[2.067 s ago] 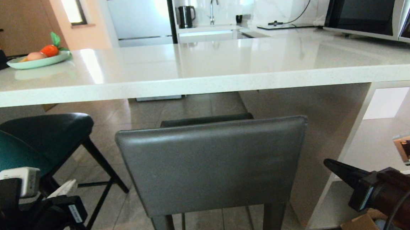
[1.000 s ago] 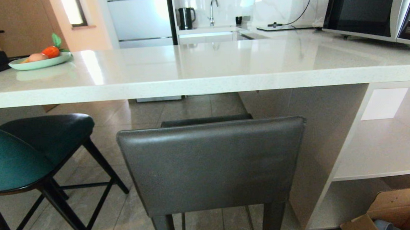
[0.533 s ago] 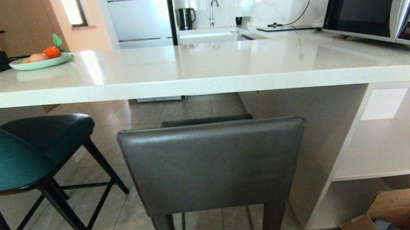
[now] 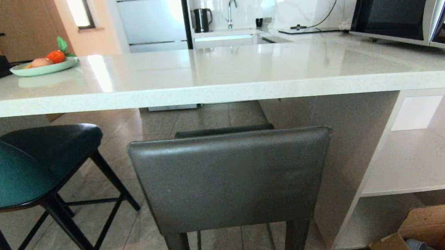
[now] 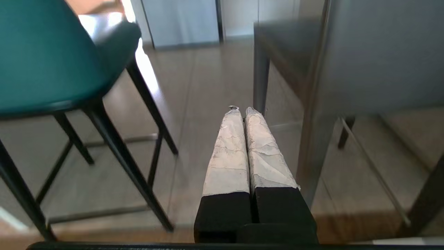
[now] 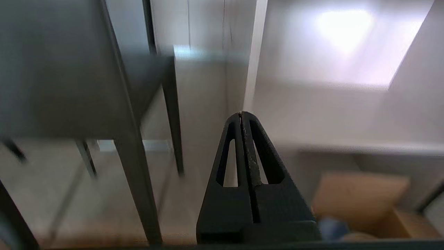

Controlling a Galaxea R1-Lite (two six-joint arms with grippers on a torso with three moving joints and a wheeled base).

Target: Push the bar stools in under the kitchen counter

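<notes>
Hanging low between the 2 stools, the left claw (image 5: 242, 110) has its taped fingers pressed together on nothing, the teal stool (image 5: 45, 55) to one side and the grey stool (image 5: 364, 52) to the other. The right claw (image 6: 241, 114) is likewise closed and empty, pointing beside the grey stool's leg. Both stools stand before the white surface (image 4: 220, 87), the grey seat partly under it.
</notes>
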